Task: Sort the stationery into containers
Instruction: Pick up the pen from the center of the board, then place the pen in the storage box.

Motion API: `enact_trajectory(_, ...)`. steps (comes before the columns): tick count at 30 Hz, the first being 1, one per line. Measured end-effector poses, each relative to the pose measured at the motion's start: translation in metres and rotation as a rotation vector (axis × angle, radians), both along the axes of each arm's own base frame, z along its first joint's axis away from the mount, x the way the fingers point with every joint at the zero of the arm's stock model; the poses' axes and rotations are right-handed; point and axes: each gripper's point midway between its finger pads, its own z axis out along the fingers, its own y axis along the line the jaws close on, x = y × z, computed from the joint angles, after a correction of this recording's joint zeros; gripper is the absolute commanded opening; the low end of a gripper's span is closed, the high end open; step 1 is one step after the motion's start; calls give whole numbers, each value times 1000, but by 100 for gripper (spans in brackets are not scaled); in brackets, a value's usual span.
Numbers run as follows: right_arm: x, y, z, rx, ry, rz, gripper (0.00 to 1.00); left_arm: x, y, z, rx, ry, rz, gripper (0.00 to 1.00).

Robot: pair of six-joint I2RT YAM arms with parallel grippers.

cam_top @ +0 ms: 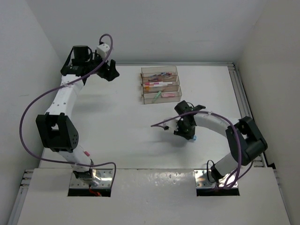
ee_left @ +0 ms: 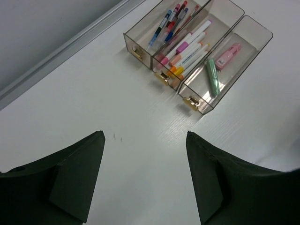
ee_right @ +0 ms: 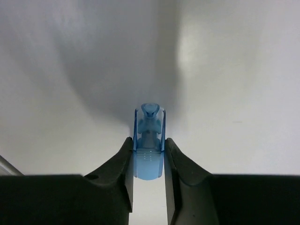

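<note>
Three clear trays [cam_top: 160, 85] stand joined at the back centre of the table. In the left wrist view the far tray [ee_left: 140, 42] holds several thin pens, the middle tray [ee_left: 165, 71] holds several markers with pink, orange and yellow caps, and the near tray [ee_left: 262, 35] holds a green piece [ee_left: 213, 77] and a pink piece [ee_left: 228, 56]. My right gripper [ee_right: 149, 150] is shut on a stubby blue piece [ee_right: 149, 140], low over the table in front of the trays [cam_top: 193, 137]. My left gripper [ee_left: 145, 136] is open and empty, left of the trays [cam_top: 108, 70].
A metal rail [cam_top: 241, 93] runs along the table's right edge and another along the back [ee_left: 70, 47]. White walls enclose the table on three sides. Purple cables loop off both arms.
</note>
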Motion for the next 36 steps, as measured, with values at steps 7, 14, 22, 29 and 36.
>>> enact_trajectory(7, 139, 90, 112, 199, -291, 0, 8, -4, 27, -5, 5, 17, 55, 75)
enact_trajectory(14, 241, 136, 184, 292, -543, 36, 8, -3, 61, -12, -5, 49, 125, 74)
enact_trajectory(22, 308, 120, 120, 199, -505, 5, 9, -15, 82, -42, 9, 128, 146, 74)
enact_trajectory(29, 304, 105, 92, 164, -439, -10, 14, -38, 104, -61, 64, 189, 109, 73)
enact_trajectory(36, 286, 101, 72, 140, -367, -12, 66, -85, 109, -91, 245, 229, -150, 73)
